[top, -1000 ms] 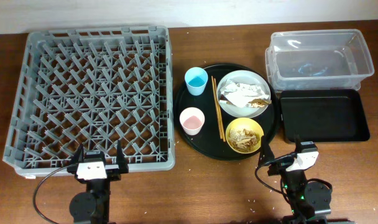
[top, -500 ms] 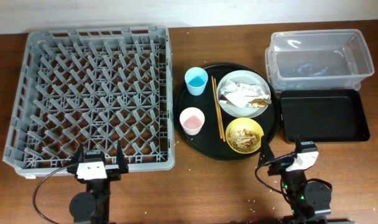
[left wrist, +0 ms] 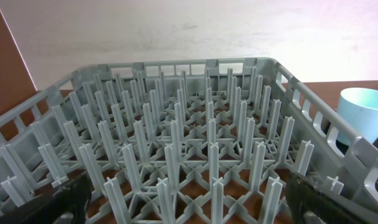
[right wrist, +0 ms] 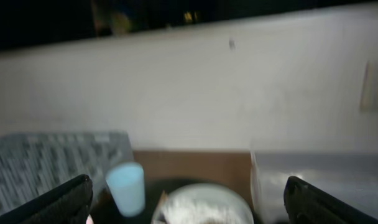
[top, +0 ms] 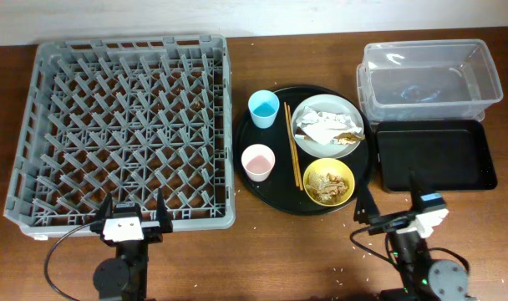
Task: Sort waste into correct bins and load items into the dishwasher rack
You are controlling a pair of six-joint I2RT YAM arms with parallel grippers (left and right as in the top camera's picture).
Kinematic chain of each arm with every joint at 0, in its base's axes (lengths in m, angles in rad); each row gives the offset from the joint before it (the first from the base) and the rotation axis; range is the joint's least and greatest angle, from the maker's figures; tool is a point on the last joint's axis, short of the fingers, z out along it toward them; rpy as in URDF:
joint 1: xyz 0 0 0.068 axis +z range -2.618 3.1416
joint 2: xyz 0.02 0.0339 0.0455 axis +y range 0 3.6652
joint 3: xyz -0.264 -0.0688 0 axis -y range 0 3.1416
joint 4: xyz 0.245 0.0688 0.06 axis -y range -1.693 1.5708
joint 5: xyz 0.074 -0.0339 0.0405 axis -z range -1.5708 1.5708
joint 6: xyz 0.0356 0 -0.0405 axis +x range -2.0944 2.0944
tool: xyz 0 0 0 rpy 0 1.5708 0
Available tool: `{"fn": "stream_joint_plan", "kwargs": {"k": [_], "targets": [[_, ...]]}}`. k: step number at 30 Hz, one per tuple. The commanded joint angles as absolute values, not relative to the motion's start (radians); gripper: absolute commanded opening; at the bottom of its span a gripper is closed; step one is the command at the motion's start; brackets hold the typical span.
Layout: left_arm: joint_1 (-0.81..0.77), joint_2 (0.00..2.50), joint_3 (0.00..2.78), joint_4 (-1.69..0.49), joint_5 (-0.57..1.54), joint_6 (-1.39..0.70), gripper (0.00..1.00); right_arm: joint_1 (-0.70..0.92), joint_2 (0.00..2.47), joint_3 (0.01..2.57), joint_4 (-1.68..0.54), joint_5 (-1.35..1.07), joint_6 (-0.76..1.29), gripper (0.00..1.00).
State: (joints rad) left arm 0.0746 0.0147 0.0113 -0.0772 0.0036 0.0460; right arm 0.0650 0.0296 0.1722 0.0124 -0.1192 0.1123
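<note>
The grey dishwasher rack (top: 124,125) fills the left of the table and holds nothing. A round black tray (top: 246,171) holds the light-blue cup (top: 263,108), the pink cup (top: 257,161), the chopsticks (top: 292,144), the white plate (top: 327,125) with a crumpled napkin and scraps, and the yellow bowl (top: 328,181) with tan scraps. The clear tub (top: 427,79) and the shallow black tray (top: 435,155) stand at the right. My left gripper (top: 130,206) is open at the rack's front edge, its view (left wrist: 189,199) facing the pegs. My right gripper (top: 388,194) is open, just right of the bowl.
The rack's front rim (left wrist: 363,155) is close to my left fingers. The blue cup (right wrist: 126,188), the plate (right wrist: 201,204) and the tub (right wrist: 319,183) show blurred in the right wrist view. Small crumbs lie on the brown table near the front.
My right arm has shifted to the right and lifted; its view is motion-blurred. The left arm and all objects have not moved.
</note>
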Motion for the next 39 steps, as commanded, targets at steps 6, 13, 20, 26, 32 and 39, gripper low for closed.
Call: {"fn": "stream_joint_plan", "kwargs": {"k": [6, 13, 20, 26, 32, 39], "targets": [[0.075, 0.014, 0.009, -0.084, 0.003, 0.065, 0.99, 0.059, 0.562, 0.731, -0.244, -0.250, 0.100, 0.99], [0.075, 0.014, 0.009, -0.084, 0.003, 0.065, 0.99, 0.059, 1.123, 1.351, -0.774, -0.259, 0.101, 0.98], [0.075, 0.014, 0.009, -0.084, 0.003, 0.065, 0.99, 0.059, 1.453, 1.491, -0.774, -0.390, 0.248, 0.99], [0.075, 0.014, 0.009, -0.084, 0.004, 0.065, 0.99, 0.072, 1.766, 1.491, -0.875, -0.055, 0.956, 0.99], [0.075, 0.014, 0.009, -0.084, 0.004, 0.065, 0.99, 0.129, 1.991, 1.491, -0.749, -0.047, 1.083, 0.99], [0.075, 0.014, 0.009, -0.084, 0.003, 0.065, 0.99, 0.165, 2.109, 1.491, -0.700, 0.057, 1.102, 0.94]]}}
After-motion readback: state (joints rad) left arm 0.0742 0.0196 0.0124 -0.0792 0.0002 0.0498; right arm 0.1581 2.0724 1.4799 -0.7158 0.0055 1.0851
